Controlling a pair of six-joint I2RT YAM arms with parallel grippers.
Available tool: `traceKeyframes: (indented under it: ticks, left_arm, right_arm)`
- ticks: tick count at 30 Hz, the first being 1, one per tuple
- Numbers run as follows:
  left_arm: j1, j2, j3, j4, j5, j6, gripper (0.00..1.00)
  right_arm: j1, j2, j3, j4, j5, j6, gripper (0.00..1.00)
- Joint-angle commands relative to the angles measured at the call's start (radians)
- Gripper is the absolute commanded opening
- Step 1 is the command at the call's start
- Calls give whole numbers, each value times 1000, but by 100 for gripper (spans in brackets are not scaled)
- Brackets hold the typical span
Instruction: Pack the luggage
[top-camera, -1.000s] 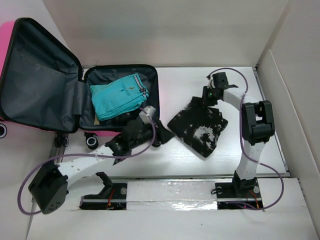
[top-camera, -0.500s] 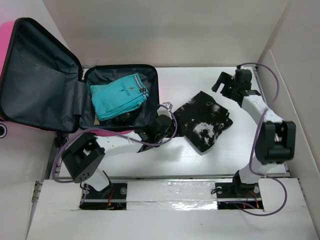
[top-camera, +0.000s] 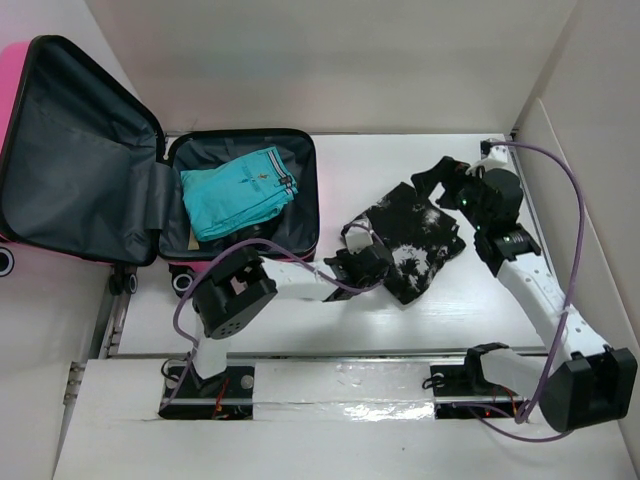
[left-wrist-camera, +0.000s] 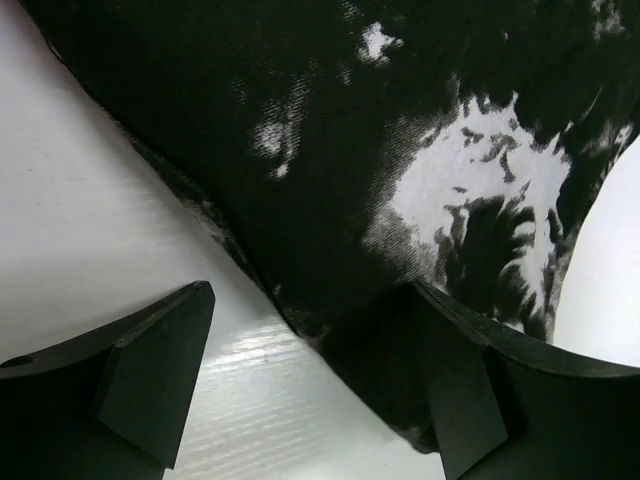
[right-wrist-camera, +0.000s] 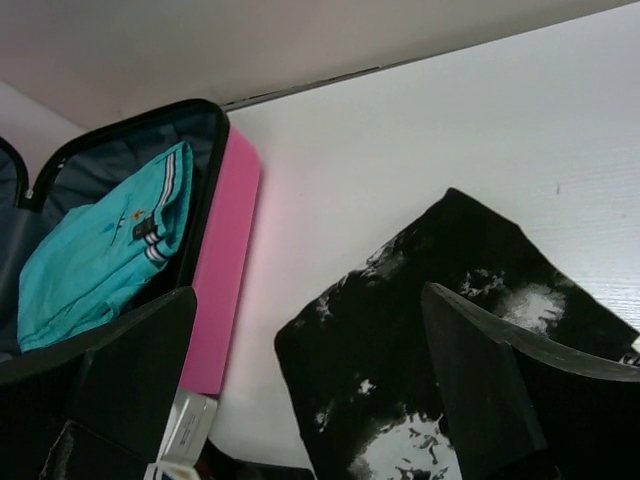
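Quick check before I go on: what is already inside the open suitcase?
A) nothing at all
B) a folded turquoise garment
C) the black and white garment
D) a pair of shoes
B: the folded turquoise garment lies in the luggage, while the black and white garment lies outside it on the table.

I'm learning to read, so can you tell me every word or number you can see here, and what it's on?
No text here can be read.
Small dark badge on the folded teal clothes in the luggage: too small and blurred to read.
White marks on the black garment: a blotchy pattern, not letters.
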Motion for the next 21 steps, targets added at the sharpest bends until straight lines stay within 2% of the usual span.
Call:
traceKeyframes:
  ticks: [1,5,8,9,12,14,15,17,21]
  left_arm:
    - [10,43,55,-100,-56,-102,77]
    - [41,87,44,-52,-7,-147,77]
    - [82,107,30,20,61,-153,64]
    - [82,110,29,51,64,-155,54]
    - [104,109,33,120,49,-80,33]
    - [127,103,35,156,30,-29,24]
    - [137,103,33,204,43,2,10]
    - [153,97,36,235,47,74,0]
    - [190,48,58,301,84,230,0]
  right_arm:
    - [23,-79,-25,34,-20,-4,100]
    - [32,-161,-50,20,-34,-10,100]
    - [32,-214,-62,14,-40,-11,100]
    - [32,-237,-67,14,-39,-11,100]
    - [32,-267,-71,-2,-45,-16,100]
    - [55,-304,-76,-5,-37,-17,100]
    - [55,-319,-82,-5,-29,-13,100]
    - [80,-364,-108,6,-25,-2,100]
    - [112,-387,-139,35,21,-11,100]
